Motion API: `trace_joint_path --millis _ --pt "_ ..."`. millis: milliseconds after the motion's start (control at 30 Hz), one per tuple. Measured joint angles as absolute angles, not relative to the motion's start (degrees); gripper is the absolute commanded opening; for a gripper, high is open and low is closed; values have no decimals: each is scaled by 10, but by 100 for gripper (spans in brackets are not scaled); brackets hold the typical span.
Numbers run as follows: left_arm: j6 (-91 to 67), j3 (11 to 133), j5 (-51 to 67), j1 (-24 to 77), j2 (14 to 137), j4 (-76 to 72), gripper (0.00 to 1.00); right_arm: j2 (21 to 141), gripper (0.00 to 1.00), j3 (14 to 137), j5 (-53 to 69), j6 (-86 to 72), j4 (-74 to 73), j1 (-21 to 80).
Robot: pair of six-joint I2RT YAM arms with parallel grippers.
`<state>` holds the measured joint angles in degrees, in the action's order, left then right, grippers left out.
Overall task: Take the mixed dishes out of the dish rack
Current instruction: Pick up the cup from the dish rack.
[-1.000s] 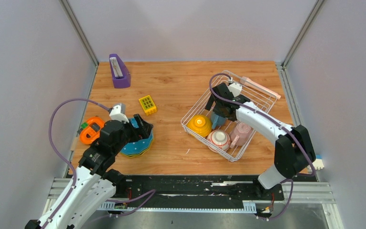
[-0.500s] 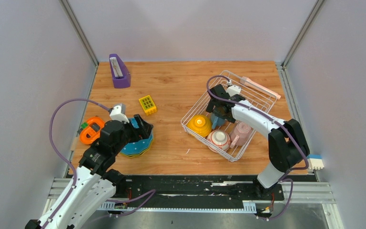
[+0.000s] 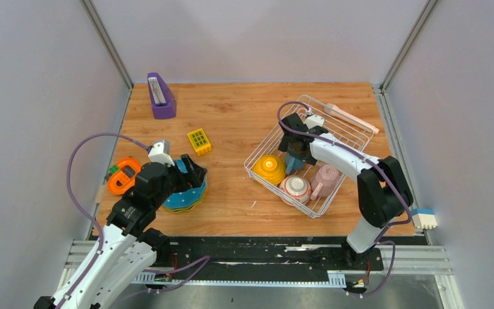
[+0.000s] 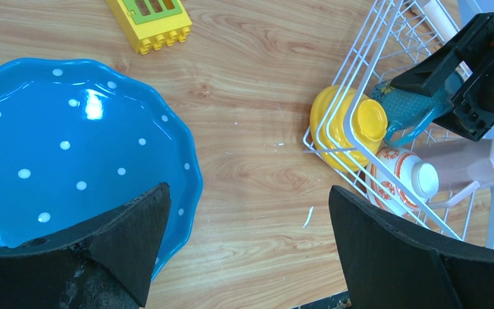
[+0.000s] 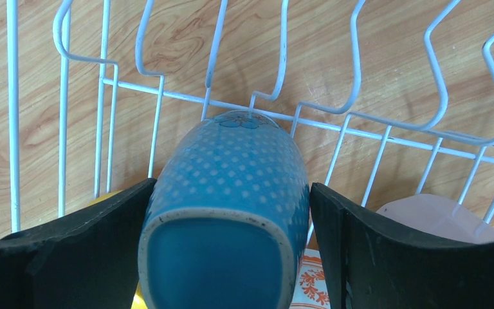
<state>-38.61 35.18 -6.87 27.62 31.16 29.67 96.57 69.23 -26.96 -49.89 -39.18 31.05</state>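
Observation:
The white wire dish rack [image 3: 273,132] stands at the right and holds a yellow-orange bowl [image 3: 269,168], a red-rimmed whitish cup [image 3: 295,187], a pink mug [image 3: 326,178] and a blue mug [image 3: 294,162]. My right gripper [image 3: 294,151] reaches into the rack. In the right wrist view its fingers [image 5: 90,238] press both sides of the dotted blue mug [image 5: 231,154], which lies on the rack wires [image 5: 392,125]. My left gripper [image 4: 247,193] is open and empty, above the edge of a blue white-dotted plate [image 4: 71,148] that tops a plate stack [image 3: 183,196] on the left.
A yellow grid block [image 3: 199,140] lies behind the plate stack. An orange round gadget [image 3: 123,175] sits at the left edge, and a purple wedge holder [image 3: 160,95] at the back left. A pinkish bar [image 3: 354,119] lies on the rack's far rim.
My right arm has come down a little and settled round the blue mug in the rack. The left arm and the plates have not moved.

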Motion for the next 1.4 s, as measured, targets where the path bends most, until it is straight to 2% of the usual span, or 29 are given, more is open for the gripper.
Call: trace_joint_path --millis 133,367,633,833,1133,1267,1400 --pt "-386 352 -69 276 312 297 100 966 77 694 -276 -499 -392 310" --pt "-386 352 -69 276 312 297 100 965 54 694 -281 -500 -392 310" --pt "-387 352 -68 276 312 297 100 914 38 678 -281 -495 -397 310" --pt "-387 352 -58 276 312 291 100 825 30 656 -280 -487 -383 309" --pt "-399 350 -4 276 313 251 100 672 26 557 -235 -478 -315 309" --pt "-427 329 52 276 317 185 100 572 24 487 -178 -479 -251 307" --pt "-479 284 142 276 347 53 100 489 23 433 -118 -497 -177 307"
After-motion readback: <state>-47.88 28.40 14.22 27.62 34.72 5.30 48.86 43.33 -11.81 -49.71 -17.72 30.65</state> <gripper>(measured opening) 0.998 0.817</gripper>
